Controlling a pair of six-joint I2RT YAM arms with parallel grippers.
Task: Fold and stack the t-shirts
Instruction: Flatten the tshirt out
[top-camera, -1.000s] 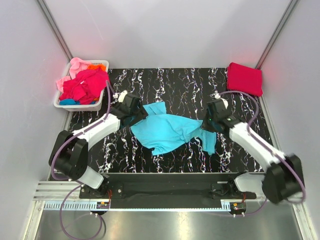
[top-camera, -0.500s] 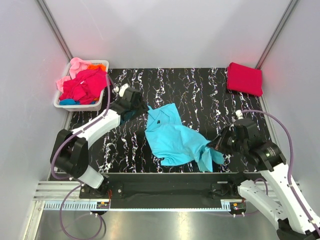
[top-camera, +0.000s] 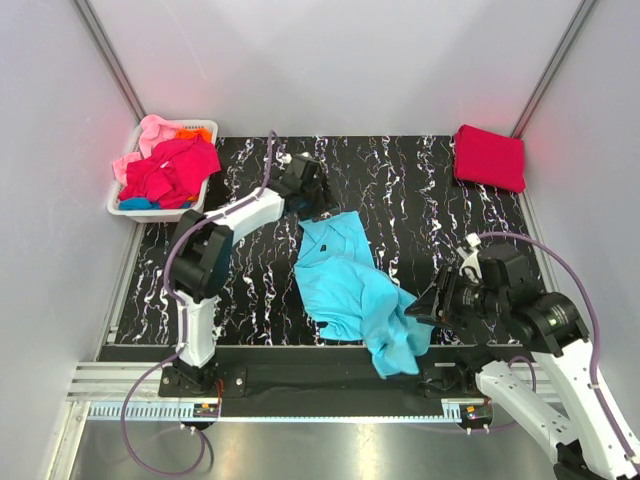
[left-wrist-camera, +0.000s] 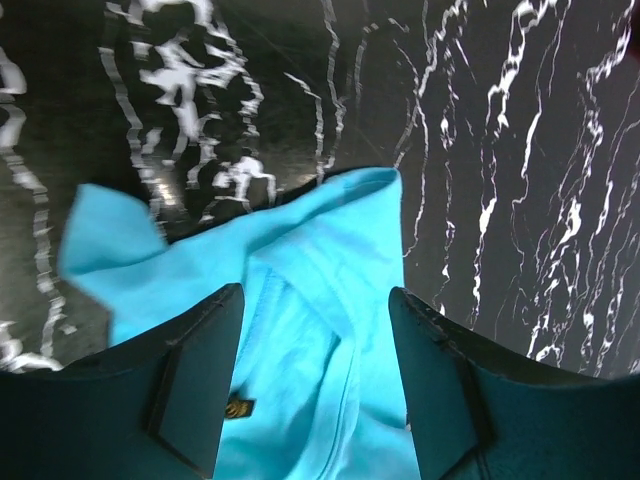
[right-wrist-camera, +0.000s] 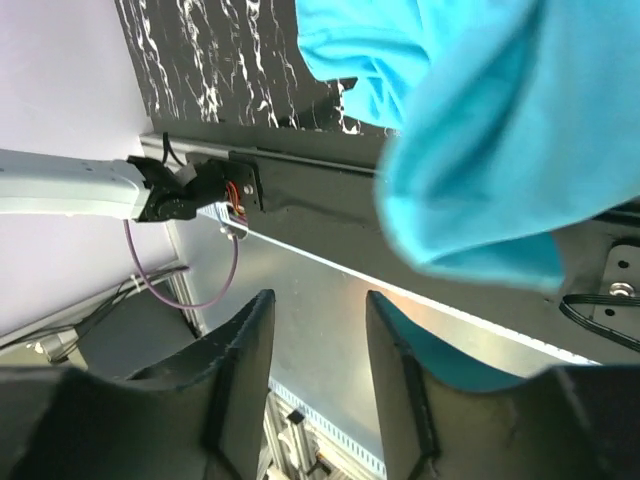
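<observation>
We see the black white-veined table (top-camera: 440, 200) with the turquoise t-shirt (top-camera: 350, 285) lying crumpled near its middle, plain and soft, with loose folds and no flat panel. Its long axis runs on a diagonal, from the far end near the table's centre to the near-right. The near end spills over the table's near edge onto the dark rail.

A crimson shirt (top-camera: 489, 157) sits folded square in the far right corner, well apart. At the far left the white basket (top-camera: 128, 208) holds a heap of pink (top-camera: 150, 130), magenta-red (top-camera: 172, 170), orange (top-camera: 190, 131) and blue (top-camera: 138, 203) cloth, and we cannot tell one garment from another there.

The left gripper (left-wrist-camera: 315, 300) is over the shirt's far end, its fingers wide apart with cloth beneath them. A small tag shows in a fold by one finger. The right gripper (right-wrist-camera: 320, 300) is beside the hanging end, its fingers parted with nothing between them. In its wrist view the cloth is blurred and cut off by the frame, so we cannot make out the sleeves or hem.
</observation>
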